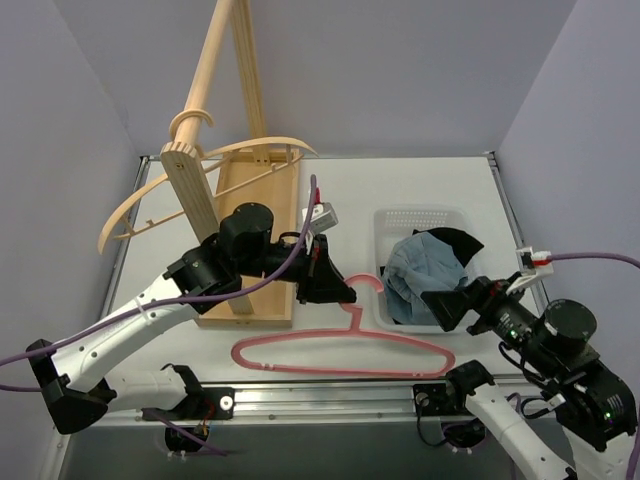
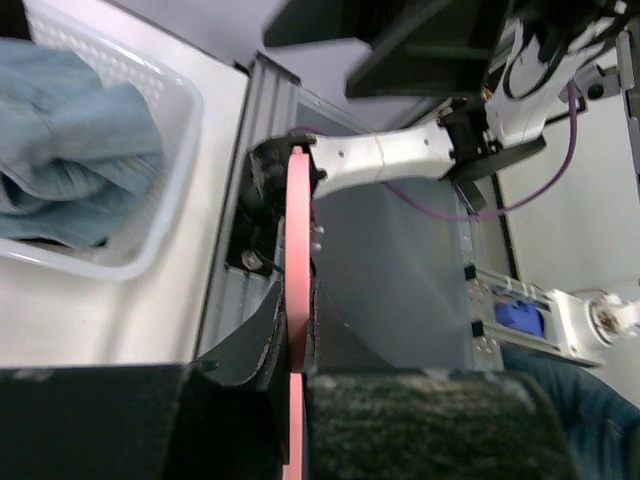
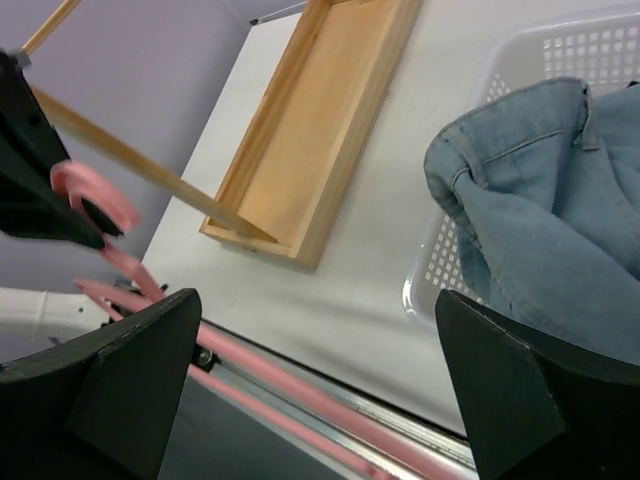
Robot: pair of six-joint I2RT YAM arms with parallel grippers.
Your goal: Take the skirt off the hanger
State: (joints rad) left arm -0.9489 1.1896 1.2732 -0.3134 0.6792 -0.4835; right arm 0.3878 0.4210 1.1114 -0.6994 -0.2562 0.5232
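Note:
The blue denim skirt lies bunched in the white basket, off the hanger; it also shows in the left wrist view and the right wrist view. The pink hanger hangs bare above the table's front edge. My left gripper is shut on the hanger near its hook; the pink bar runs between the closed jaws. My right gripper is open and empty beside the basket's near side, with the hanger's bars below it.
A wooden clothes stand with a tray base, a slanted pole and curved arms stands at the back left. The basket sits on the right of the table. The metal front rail runs along the near edge.

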